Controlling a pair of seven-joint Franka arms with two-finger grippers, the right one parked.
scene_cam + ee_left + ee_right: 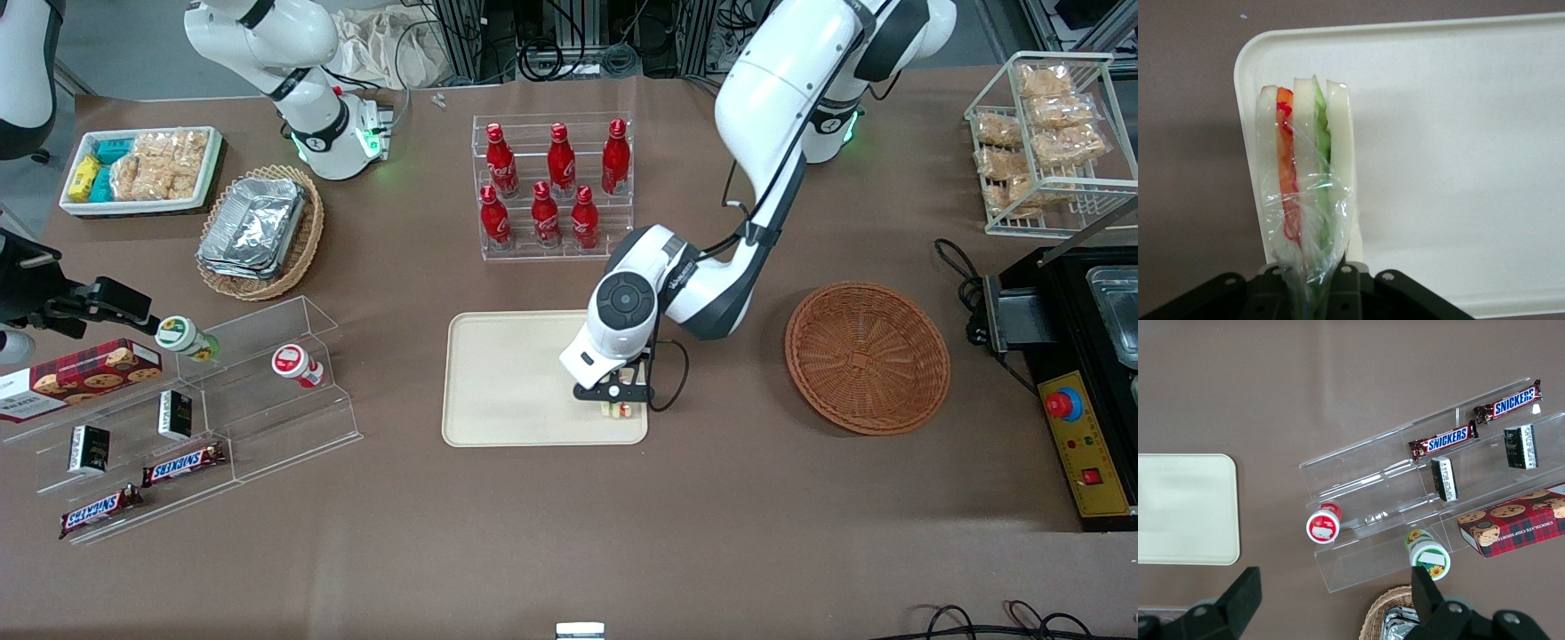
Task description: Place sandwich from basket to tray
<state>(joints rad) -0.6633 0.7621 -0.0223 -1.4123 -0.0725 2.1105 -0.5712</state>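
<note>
My left gripper (620, 397) is shut on the sandwich (620, 409), a wrapped wedge of pale bread with orange, red and green filling. It holds the sandwich over the cream-beige tray (507, 382), at the tray's corner nearest the front camera and nearest the basket. In the left wrist view the sandwich (1305, 180) sticks out from the gripper (1315, 280), with the tray (1458, 133) just under it. The round reddish-brown wicker basket (867, 357) lies empty beside the tray, toward the working arm's end of the table.
A clear rack of red bottles (553, 185) stands farther from the front camera than the tray. A tan oval basket with foil containers (260, 233) and a clear stepped shelf with snacks (191, 418) lie toward the parked arm's end. A black box with a red button (1080, 418) lies beside the basket.
</note>
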